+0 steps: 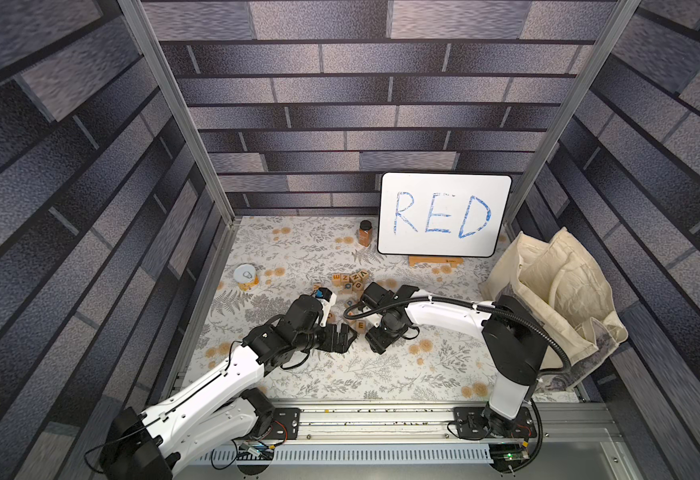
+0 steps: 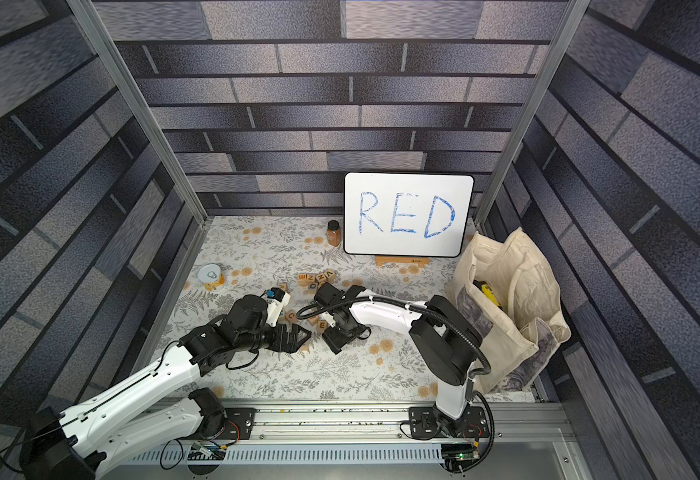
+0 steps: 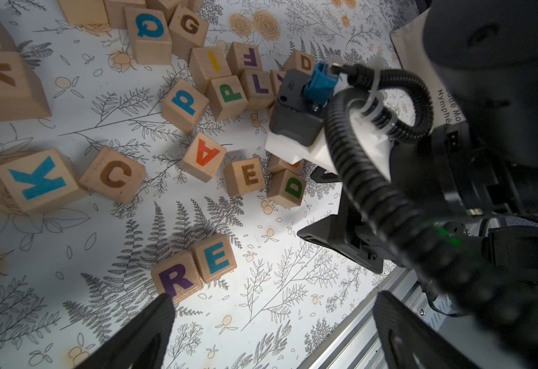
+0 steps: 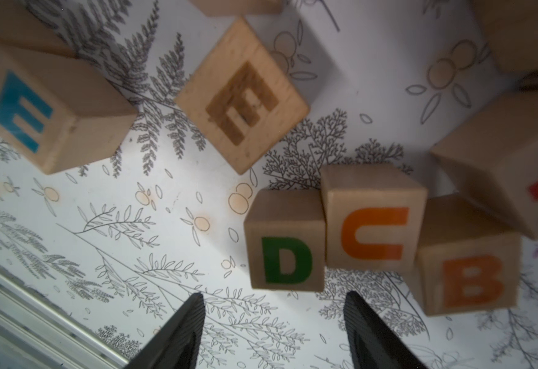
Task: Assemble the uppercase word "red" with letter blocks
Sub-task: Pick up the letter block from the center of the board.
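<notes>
Right gripper [image 4: 274, 295] gapes, empty, just short of the green D block [image 4: 285, 255].
Left wrist view alone: purple R block [image 3: 176, 278] touches blue E block [image 3: 215, 257]; left gripper [image 3: 275, 298] spread wide.

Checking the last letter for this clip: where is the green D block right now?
In the right wrist view, the green D block sits just ahead of the open right pincer, touching an orange-lettered block.

walls [image 1: 381, 104]: grey brick print | floor [image 1: 298, 249]: white floral sheet | corner posts [image 1: 175, 104]: aluminium
</notes>
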Motion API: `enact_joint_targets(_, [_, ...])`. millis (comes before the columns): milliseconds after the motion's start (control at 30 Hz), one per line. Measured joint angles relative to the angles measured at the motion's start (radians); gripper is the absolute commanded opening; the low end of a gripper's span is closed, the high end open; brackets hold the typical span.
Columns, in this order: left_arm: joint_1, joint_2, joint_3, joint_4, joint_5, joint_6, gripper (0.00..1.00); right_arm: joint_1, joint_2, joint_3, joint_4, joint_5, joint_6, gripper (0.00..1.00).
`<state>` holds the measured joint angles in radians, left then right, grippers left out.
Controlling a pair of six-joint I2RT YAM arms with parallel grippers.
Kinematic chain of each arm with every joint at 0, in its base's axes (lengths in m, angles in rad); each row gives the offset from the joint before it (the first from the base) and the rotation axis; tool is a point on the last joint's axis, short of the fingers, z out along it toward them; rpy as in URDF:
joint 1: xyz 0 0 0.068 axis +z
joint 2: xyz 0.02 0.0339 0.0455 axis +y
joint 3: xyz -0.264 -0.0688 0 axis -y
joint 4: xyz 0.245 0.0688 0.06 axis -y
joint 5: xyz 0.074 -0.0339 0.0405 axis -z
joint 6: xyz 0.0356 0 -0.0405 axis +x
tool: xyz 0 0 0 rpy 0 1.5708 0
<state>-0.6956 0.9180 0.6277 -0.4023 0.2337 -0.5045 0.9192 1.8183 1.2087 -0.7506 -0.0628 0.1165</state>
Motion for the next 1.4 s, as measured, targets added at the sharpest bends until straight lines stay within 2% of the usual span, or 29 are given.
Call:
enact_joint_targets(567, [0.01, 0.0, -0.013, 0.008, 0.003, 0.001, 1.0, -0.03, 0.078, 0.098, 0.0, -0.003, -0.03, 0.58])
enact_joint_targets(667, [0.011, 0.0, -0.013, 0.008, 0.003, 0.001, 1.0, -0.03, 0.088, 0.111, 0.0, -0.003, -0.031, 0.52])
enact_joint_targets(900, [0.02, -0.006, -0.016, 0.007, 0.004, 0.004, 1.0, -0.031, 0.097, 0.118, -0.004, -0.003, -0.023, 0.25])
enact_joint_targets(1400, [0.023, -0.036, -0.031, 0.006, 0.007, 0.004, 1.0, -0.032, 0.086, 0.139, -0.011, -0.053, 0.153, 0.21])
